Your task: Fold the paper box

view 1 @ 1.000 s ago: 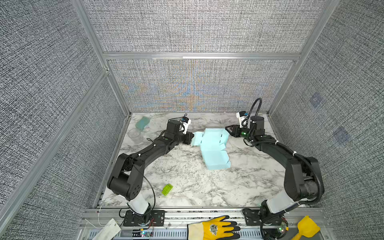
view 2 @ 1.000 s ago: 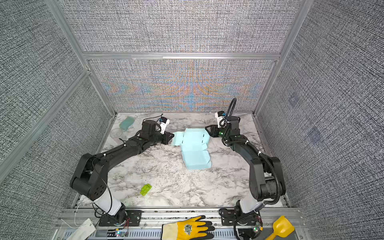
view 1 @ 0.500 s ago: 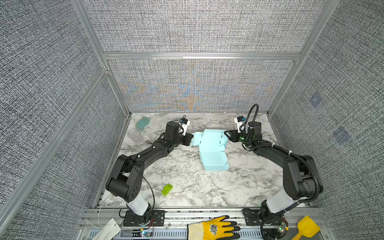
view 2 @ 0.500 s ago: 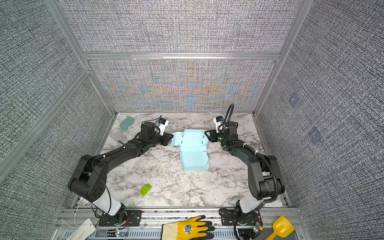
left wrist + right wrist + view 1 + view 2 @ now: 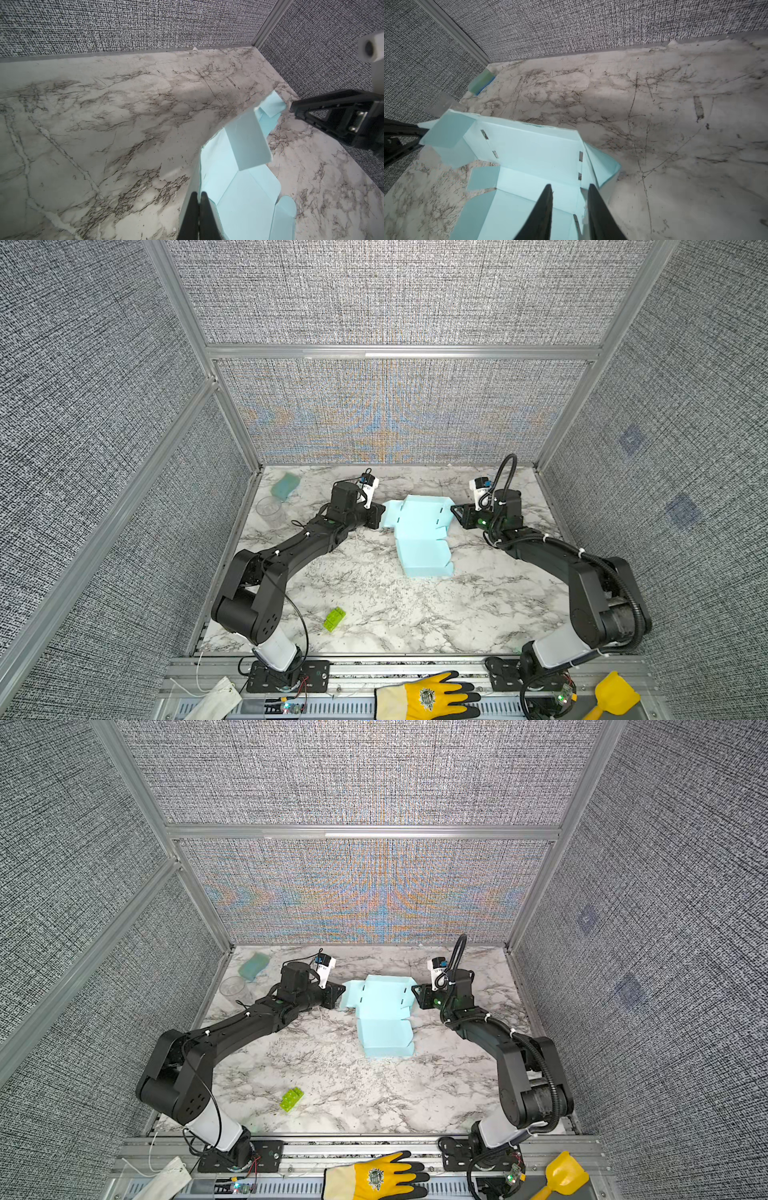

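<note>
Pinching paper box (image 5: 419,539) flap in clenched left claw (image 5: 198,195); right claw (image 5: 570,187) parted astride opposite flap. Risk: off-crease squeeze crumples card, or pull tears pinched flap.

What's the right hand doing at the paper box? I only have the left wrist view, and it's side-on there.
Observer: The right hand is open, fingers straddling the side-flap crease of the paper box.
Operator: Anything loose up front?
Observer: One lime-green toy brick, left of centre.
Operator: Far left corner?
Observer: A teal sponge, with a clear cup beside it, nearer the front.
</note>
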